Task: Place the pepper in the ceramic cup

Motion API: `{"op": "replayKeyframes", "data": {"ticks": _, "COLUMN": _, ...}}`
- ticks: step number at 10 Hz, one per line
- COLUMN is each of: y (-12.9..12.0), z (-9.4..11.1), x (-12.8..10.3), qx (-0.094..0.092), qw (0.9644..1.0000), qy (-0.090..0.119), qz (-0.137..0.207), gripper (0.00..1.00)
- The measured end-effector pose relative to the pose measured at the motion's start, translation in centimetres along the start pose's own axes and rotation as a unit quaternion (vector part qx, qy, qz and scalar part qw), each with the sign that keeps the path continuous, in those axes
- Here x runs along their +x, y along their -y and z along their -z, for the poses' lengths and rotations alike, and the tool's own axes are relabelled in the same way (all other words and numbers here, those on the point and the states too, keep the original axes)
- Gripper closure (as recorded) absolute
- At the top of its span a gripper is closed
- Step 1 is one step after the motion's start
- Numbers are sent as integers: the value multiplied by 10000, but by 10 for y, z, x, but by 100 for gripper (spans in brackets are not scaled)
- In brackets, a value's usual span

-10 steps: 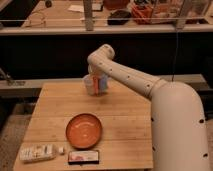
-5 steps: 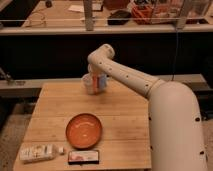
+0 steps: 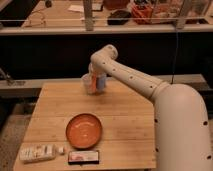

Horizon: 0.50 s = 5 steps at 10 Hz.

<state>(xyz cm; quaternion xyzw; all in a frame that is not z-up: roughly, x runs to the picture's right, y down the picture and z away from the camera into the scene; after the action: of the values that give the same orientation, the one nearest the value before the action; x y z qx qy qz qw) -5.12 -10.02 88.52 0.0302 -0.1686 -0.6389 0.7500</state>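
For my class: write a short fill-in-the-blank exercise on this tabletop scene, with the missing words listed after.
1. The gripper is at the table's ____ edge, by the ceramic cup.
2. The orange bowl holds ____.
3. The flat packet lies directly ____ the bowl, at the near edge.
4. The wooden table is ____ in colour.

Missing words: far; nothing; below; tan

Pincer blurred over ceramic cup; pepper barely discernible.

light: dim, warm | focus: soft blur throughout | pincer: indistinct, far table edge
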Motion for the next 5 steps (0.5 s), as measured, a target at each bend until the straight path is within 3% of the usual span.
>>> {"op": "replayKeyframes", "data": {"ticks": 3, "y": 8, "z": 4, "x": 0, "qx": 291, "qw": 9995, "qy": 5, "qz": -144, "gripper": 97}}
{"op": "replayKeyframes", "data": {"ticks": 5, "y": 15, "z": 10, "x": 0, "qx": 574, "qw": 9981, "qy": -138, "qz": -164, "gripper": 97}}
